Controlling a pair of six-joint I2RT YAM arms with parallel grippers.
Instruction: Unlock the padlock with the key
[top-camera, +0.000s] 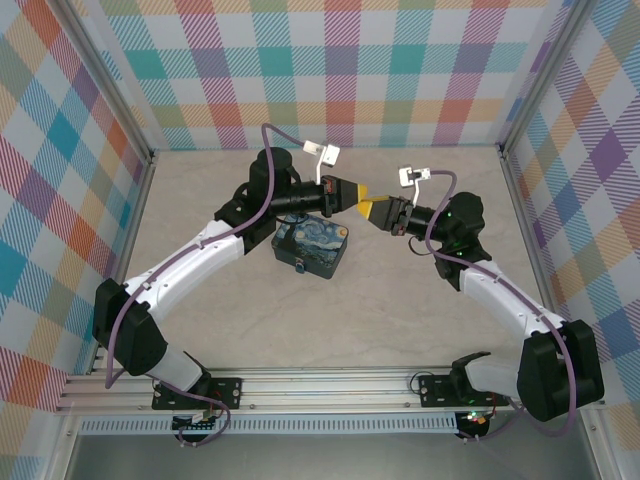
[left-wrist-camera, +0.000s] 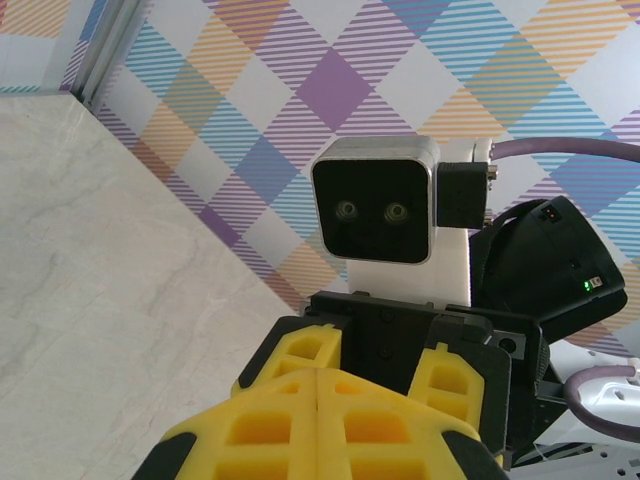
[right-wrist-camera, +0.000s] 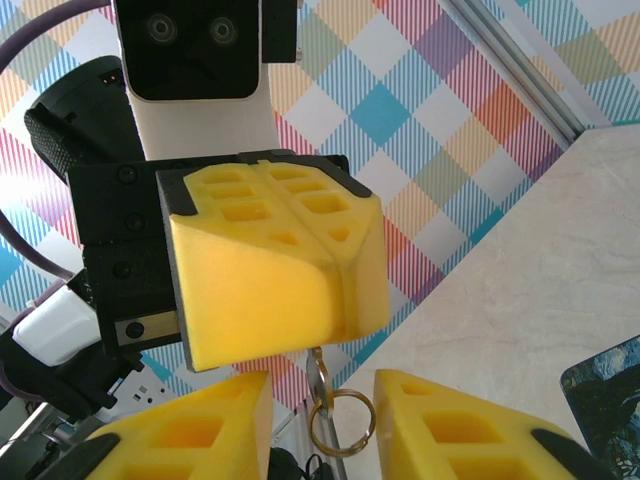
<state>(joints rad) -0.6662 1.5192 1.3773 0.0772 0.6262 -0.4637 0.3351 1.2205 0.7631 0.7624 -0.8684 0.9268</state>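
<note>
My left gripper (right-wrist-camera: 325, 325) is pinched tight on the tiny thin grey metal key (right-wrist-camera: 318, 362). Its brass-coloured ring (right-wrist-camera: 340, 412) dangles between the spread fingers of my right gripper (right-wrist-camera: 322, 395). The two meet tip to tip above the pale marbled table (top-camera: 400, 320), near the blue-and-yellow painted tin box (top-camera: 310, 248).

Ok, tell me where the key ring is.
Right wrist view: the key ring hangs under the left gripper, between the fingers of the right gripper.
</note>
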